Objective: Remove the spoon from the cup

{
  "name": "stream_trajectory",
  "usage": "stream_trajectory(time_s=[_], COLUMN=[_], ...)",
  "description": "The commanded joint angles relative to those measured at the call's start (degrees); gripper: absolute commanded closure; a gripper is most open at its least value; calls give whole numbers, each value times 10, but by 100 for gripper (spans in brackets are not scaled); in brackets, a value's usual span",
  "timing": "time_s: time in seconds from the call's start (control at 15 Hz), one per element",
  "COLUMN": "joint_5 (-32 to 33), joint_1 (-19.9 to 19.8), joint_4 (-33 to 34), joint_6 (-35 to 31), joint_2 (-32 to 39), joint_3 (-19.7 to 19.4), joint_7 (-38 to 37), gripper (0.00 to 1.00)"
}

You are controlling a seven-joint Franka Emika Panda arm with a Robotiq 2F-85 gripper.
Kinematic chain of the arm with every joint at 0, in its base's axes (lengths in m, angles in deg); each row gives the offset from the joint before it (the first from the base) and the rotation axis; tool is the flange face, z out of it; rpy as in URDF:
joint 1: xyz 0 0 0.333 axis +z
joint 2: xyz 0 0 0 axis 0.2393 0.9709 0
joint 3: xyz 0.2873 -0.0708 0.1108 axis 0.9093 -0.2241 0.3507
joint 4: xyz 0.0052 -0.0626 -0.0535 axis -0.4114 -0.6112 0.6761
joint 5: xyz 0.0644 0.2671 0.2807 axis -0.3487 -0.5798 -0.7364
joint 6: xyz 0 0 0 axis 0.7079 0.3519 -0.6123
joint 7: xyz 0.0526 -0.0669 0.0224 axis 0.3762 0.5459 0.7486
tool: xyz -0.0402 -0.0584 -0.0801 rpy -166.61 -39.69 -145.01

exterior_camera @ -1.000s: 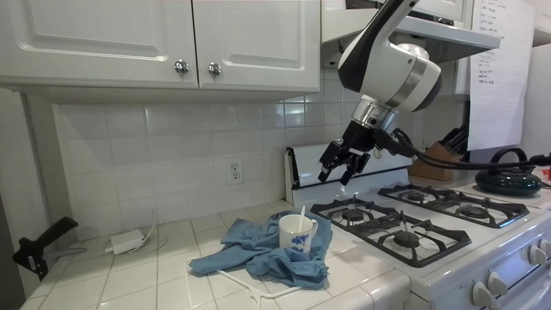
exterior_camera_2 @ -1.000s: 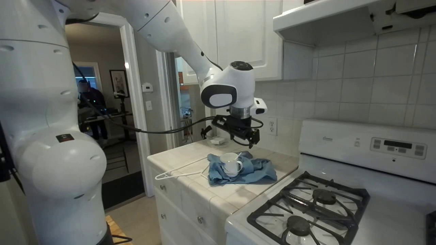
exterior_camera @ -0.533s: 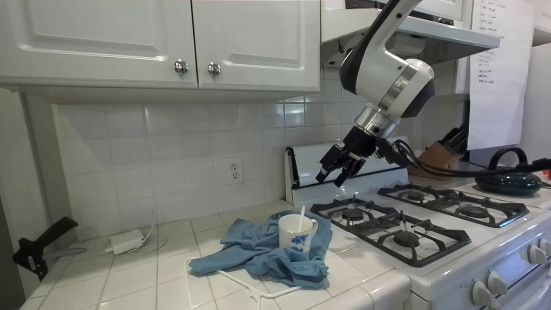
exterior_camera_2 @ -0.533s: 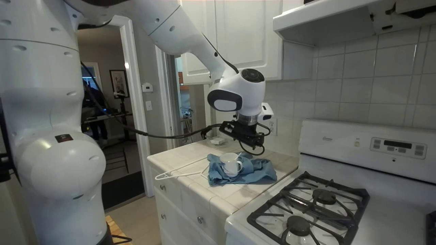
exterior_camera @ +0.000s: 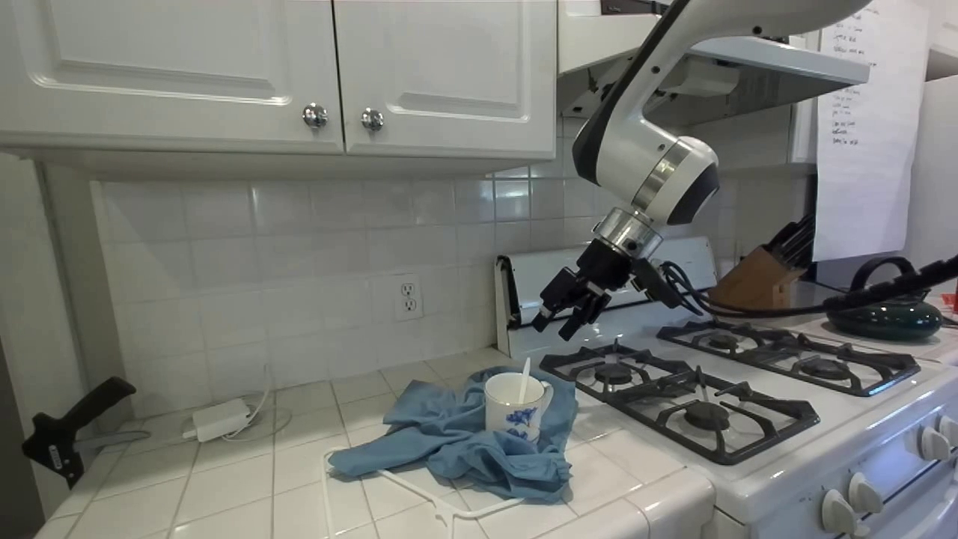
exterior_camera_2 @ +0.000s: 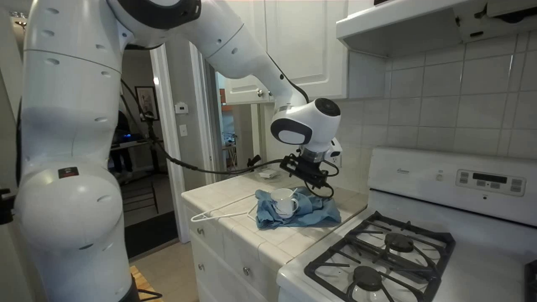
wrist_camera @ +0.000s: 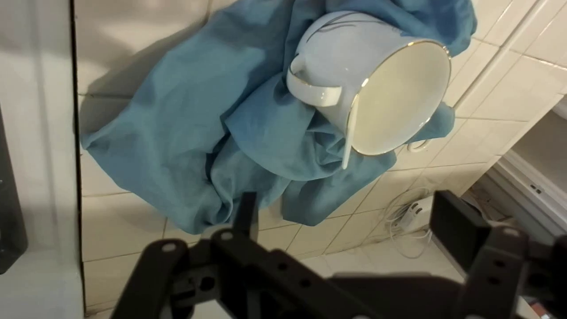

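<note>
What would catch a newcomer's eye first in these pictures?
Probably the white robot arm, looming large at the left of an exterior view, with its black gripper open. Then the blue cloth, lying rumpled on the white tiled counter next to the stove. On that cloth sits a blue-flowered white cup, with a pale spoon leaning in it and sticking up past the rim.

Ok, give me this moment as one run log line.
tool: open, holding nothing; spoon: in cup, sticking out; cup: on blue cloth; removal: not yet done
</note>
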Motion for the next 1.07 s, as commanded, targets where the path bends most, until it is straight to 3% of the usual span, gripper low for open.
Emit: stream_trajectory(time_s=[0.0, 0.53, 0.6, 1.0], joint_5=[1, 36, 44, 105], joint_1=[-27, -33, -32, -34], joint_4=[51, 109, 112, 111], joint_6=[31, 76, 81, 91], joint_2=[43, 95, 98, 105], joint_3=[24, 47, 47, 48], joint_7=[6, -10, -14, -51], gripper=[2, 26, 24, 32])
